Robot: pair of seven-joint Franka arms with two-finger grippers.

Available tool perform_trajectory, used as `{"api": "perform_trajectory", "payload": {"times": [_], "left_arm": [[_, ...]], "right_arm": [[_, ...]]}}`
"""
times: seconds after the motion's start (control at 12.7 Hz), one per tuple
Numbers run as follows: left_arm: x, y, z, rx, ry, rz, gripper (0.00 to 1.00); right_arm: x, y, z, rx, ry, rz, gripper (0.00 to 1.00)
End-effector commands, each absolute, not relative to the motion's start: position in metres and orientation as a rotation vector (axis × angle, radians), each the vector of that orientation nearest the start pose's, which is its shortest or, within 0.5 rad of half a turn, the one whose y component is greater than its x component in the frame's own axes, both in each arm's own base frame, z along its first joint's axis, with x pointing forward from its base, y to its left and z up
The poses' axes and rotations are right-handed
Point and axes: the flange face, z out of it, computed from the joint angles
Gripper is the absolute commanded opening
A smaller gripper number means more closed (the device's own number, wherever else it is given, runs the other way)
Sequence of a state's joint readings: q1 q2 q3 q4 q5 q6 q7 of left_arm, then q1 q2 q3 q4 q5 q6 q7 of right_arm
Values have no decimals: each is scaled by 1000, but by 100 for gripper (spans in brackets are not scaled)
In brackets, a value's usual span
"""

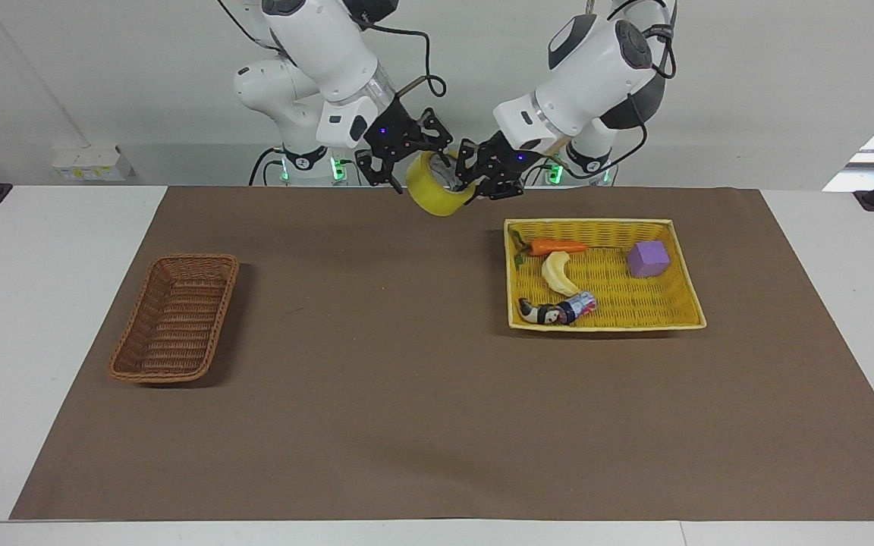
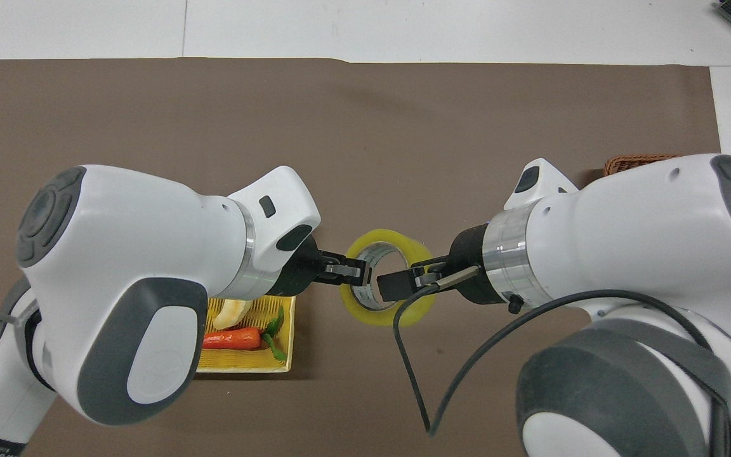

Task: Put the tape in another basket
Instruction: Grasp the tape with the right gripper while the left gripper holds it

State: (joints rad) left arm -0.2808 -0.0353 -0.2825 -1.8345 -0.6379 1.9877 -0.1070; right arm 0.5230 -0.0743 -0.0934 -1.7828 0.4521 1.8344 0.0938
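Hanging between both pincers, tape (image 1: 437, 193) pinched by left pincer (image 1: 475, 180)

basket (image 2: 638, 164) mostly under right arm

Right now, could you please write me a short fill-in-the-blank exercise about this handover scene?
1. The left end effector holds the translucent yellow roll of packing tape above the ____ mat.
2. The purple foam cube lies in the ____ woven tray.
3. The dark-brown wicker basket holds ____.

Missing words: brown; yellow; nothing
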Motion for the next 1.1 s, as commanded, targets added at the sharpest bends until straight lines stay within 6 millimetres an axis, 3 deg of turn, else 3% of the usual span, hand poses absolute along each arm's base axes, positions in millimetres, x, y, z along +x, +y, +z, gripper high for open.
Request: {"api": "perform_trajectory", "payload": {"times": [0.0, 0.08, 0.16, 0.24, 0.31, 0.63, 0.87, 1.02], "left_arm": [[465, -343, 580, 2470, -238, -32, 0], [466, -343, 581, 2461, -232, -31, 0], [467, -343, 582, 2452, -222, -33, 0], [466, -344, 582, 2455, -236, -29, 25], [465, -343, 583, 2458, -228, -30, 99], [467, -333, 584, 2430, -184, -46, 100], [475, -320, 588, 2302, 35, -175, 100], [479, -303, 592, 2309, 44, -187, 100]], "right_arm": [[481, 251, 596, -2624, -344, 0, 25], [481, 250, 595, -2626, -344, 13, 5], [481, 250, 595, -2626, -333, 17, 0], [481, 249, 595, -2628, -332, 23, 0], [482, 247, 595, -2627, -328, 23, 0], [482, 246, 596, -2627, -326, 28, 0], [483, 246, 596, -2628, -331, 27, 0], [489, 231, 596, -2632, -321, 36, 0]]}}
